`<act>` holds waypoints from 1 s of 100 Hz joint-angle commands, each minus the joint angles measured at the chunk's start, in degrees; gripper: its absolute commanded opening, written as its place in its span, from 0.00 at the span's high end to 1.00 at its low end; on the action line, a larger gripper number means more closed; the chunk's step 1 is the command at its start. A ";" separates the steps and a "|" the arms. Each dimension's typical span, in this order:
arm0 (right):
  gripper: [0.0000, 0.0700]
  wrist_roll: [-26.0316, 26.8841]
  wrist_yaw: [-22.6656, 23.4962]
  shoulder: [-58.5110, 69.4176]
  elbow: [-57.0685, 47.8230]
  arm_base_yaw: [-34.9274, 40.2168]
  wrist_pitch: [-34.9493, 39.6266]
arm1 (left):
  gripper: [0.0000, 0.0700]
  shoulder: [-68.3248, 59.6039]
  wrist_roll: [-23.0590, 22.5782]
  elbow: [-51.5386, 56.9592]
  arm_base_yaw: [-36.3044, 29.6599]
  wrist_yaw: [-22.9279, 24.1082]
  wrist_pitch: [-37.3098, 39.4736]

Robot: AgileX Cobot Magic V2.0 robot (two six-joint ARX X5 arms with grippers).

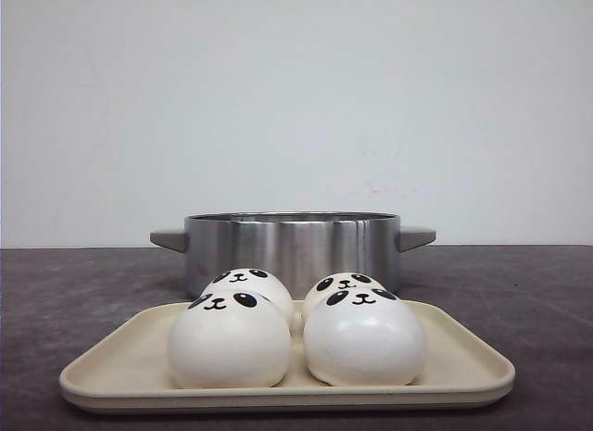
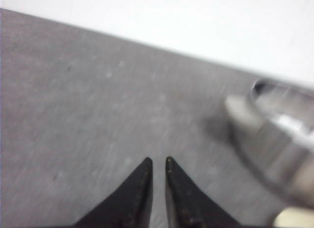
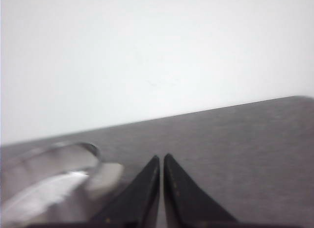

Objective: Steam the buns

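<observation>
Front view. I see four panda-faced buns (image 1: 296,334) grouped two by two on a cream tray (image 1: 463,361) that lies on the dark grey table (image 1: 74,292). The front-left bun (image 1: 229,343) and front-right bun (image 1: 364,338) sit just beside each other near the tray's near edge. At 12 o'clock from each, and partly hidden by it, is a rear bun: the rear-left bun (image 1: 243,280) and the rear-right bun (image 1: 343,283). All four show black oval eyes and a small mouth turned toward the camera. At 12 o'clock from the tray stands a steel pot (image 1: 292,241), lidless, with a handle at 9 o'clock and another at 3 o'clock of its body. Whether the pot touches the tray's far rim I cannot tell. Neither arm appears in this view. A plain white wall (image 1: 296,97) closes the scene.

Left wrist view. My left gripper (image 2: 158,162) hangs over bare table, its two black fingers nearly pressed together with only a thin gap at the tips, and nothing between them. The blurred pot and one of its handles lie at roughly 2 o'clock from the fingertips, well apart from them. A cream corner of the tray shows at the frame's edge.

Right wrist view. My right gripper (image 3: 161,158) is likewise drawn together, tips almost meeting, holding nothing. The pot's rim and handle appear blurred at about 9 o'clock from the fingertips.
</observation>
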State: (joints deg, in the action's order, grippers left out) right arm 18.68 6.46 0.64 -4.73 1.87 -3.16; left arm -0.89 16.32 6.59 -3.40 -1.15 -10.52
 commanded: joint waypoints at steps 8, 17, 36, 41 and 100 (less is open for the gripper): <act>0.99 1.60 0.55 4.87 -12.57 0.04 6.25 | 1.00 -5.11 -0.59 10.01 0.07 -3.02 0.85; 0.99 -2.51 2.51 11.50 -21.75 0.04 11.10 | 1.00 -11.61 -0.63 17.64 0.04 -4.22 0.02; 0.99 -7.23 5.42 24.74 -40.65 0.04 20.22 | 1.00 -27.39 -1.84 36.83 0.04 -7.82 -4.09; 0.99 -7.61 6.16 27.12 -44.09 0.04 21.29 | 1.00 -30.47 -1.84 40.11 0.04 -9.62 -4.04; 0.00 2.03 24.55 37.70 -50.01 1.31 19.10 | 0.00 -38.05 -0.20 44.78 -2.97 -21.59 -7.89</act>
State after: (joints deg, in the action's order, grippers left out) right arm 18.22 31.31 36.34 -53.56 2.42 15.99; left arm -38.63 16.05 50.70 -5.28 -22.46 -18.65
